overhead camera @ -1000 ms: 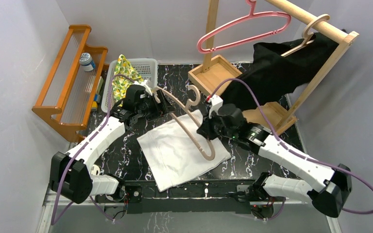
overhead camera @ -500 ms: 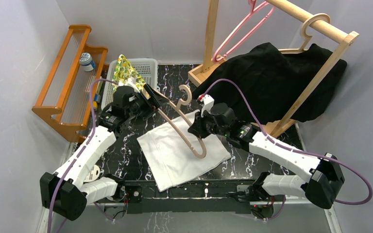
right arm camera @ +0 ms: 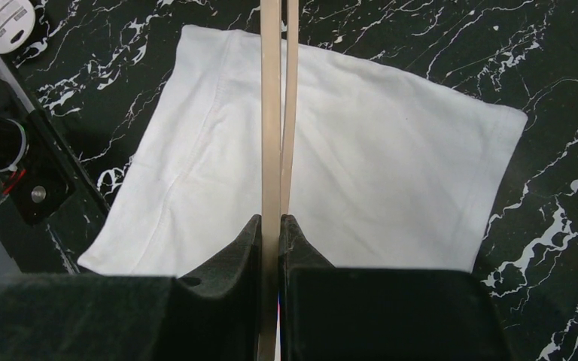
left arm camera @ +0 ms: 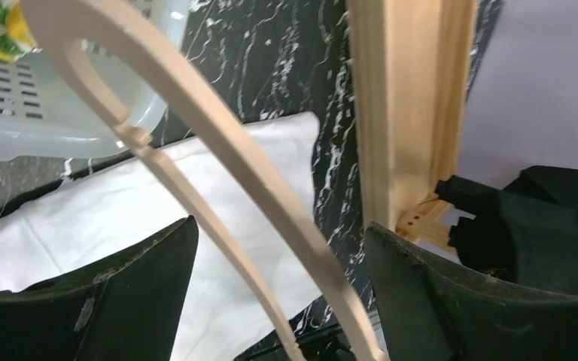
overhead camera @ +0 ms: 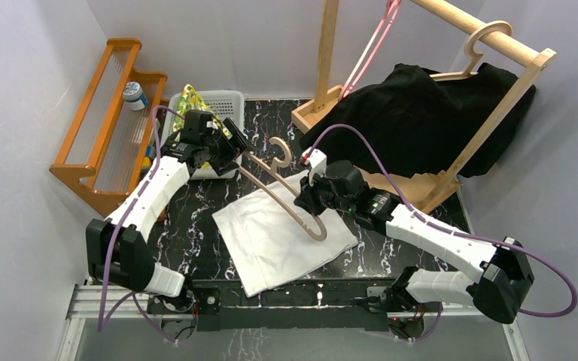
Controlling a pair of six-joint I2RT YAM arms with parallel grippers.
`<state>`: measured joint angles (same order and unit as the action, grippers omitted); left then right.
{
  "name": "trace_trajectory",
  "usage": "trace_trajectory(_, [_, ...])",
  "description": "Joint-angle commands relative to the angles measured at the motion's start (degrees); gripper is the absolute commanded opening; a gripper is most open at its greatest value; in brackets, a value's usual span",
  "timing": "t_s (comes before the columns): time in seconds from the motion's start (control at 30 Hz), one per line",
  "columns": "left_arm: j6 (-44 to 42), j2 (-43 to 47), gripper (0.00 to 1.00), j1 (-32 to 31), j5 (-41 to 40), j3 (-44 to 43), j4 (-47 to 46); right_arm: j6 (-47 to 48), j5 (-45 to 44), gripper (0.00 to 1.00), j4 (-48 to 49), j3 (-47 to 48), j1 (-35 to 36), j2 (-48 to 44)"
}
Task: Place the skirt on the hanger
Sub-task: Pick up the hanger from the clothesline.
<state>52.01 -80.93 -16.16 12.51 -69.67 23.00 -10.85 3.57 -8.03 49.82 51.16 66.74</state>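
Observation:
The white skirt (overhead camera: 275,237) lies flat on the black marble table, also under both wrist cameras (left arm camera: 120,203) (right arm camera: 391,143). A beige wooden hanger (overhead camera: 282,203) hangs slanted just above it, hook (overhead camera: 279,147) pointing to the back. My right gripper (overhead camera: 306,201) is shut on the hanger's arm near its right end. In the right wrist view the thin hanger (right arm camera: 272,113) runs straight up from the pinched jaws (right arm camera: 272,226). My left gripper (overhead camera: 232,141) is open at the hanger's left end. The hanger's two bars (left arm camera: 218,128) pass between its spread jaws (left arm camera: 278,226) without touching them.
A white basket (overhead camera: 222,99) holding a lemon-print cloth (overhead camera: 190,105) stands just behind the left gripper. An orange wooden rack (overhead camera: 109,124) stands at the far left. At the back right a wooden clothes rail (overhead camera: 497,105) carries a black garment (overhead camera: 429,120), a pink hanger (overhead camera: 372,45) and another wooden hanger (overhead camera: 489,36).
My left gripper has drawn back left toward the basket, opening slightly wider. The right gripper shifted a little left with the hanger. The pink hanger swung round on the rail.

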Motion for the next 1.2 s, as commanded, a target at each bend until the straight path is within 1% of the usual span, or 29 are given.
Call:
trace_trajectory(0.0, [-1.1,-0.2,0.77,1.1,1.5,-3.8,7.6,4.5,-0.4,0.00,2.3,1.6,0.4,-2.2])
trace_trajectory(0.03, [-1.1,-0.4,0.74,1.3,1.4,-3.5,8.1,5.3,-0.4,0.00,2.0,1.6,0.5,-2.1])
trace_trajectory(0.1, [-0.8,-0.5,0.54,1.8,2.0,-3.1,8.2,7.3,-0.8,0.00,1.3,1.7,0.6,-2.0])
trace_trajectory(0.17, [-1.0,-1.2,0.41,2.0,3.0,-3.2,8.1,9.3,-1.9,0.00,0.3,2.2,0.7,-1.7])
trace_trajectory(0.2, [-1.2,-1.5,0.36,2.0,3.3,-3.5,8.0,10.3,-2.4,0.00,-0.2,2.3,0.7,-1.6])
trace_trajectory(0.3, [-1.7,-2.4,0.29,2.0,4.7,-3.8,8.1,13.3,-2.7,0.00,-0.7,2.7,0.9,-1.3])
trace_trajectory(0.33, [-2.0,-2.6,0.24,2.0,5.5,-3.7,8.1,14.1,-2.6,0.00,-0.6,2.7,0.9,-1.5])
trace_trajectory(0.43, [-2.8,-2.8,0.00,2.1,8.1,-3.3,8.2,15.3,-2.0,0.00,0.3,2.6,1.0,-2.2])
trace_trajectory(0.47, [-2.8,-2.6,0.00,2.0,8.7,-3.0,8.2,15.4,-1.9,0.05,0.5,2.7,1.0,-2.4])
trace_trajectory(0.57, [-2.0,-1.6,0.00,2.0,10.9,-2.3,8.3,14.6,-1.7,0.32,0.8,2.8,0.9,-2.7])
trace_trajectory(0.63, [0.6,-0.9,0.00,2.1,12.6,-1.7,8.2,13.9,-1.8,0.48,1.8,2.7,1.0,-2.5])
trace_trajectory(0.67, [2.0,-0.7,0.00,2.0,13.7,-1.4,8.0,13.5,-1.8,0.54,2.6,2.7,1.0,-2.3])
trace_trajectory(0.7, [3.4,-0.6,0.00,2.0,14.5,-1.2,8.0,13.4,-1.7,0.57,3.4,2.7,1.0,-1.9])
trace_trajectory(0.77, [6.4,-0.1,0.00,2.0,15.5,-0.9,7.6,13.2,-1.2,0.60,5.7,3.3,1.1,-0.2])
trace_trajectory(0.87, [9.6,0.1,0.00,2.0,16.1,-1.0,7.4,13.6,-2.2,0.62,8.2,5.1,1.6,2.5])
trace_trajectory(1.03, [13.4,-0.5,0.00,2.0,16.1,-2.1,9.5,17.0,-4.7,0.63,12.4,8.0,4.1,6.7])
trace_trajectory(1.17, [15.1,-1.0,0.00,2.3,17.0,-3.1,10.7,19.9,-7.2,0.62,15.6,8.4,6.8,9.3])
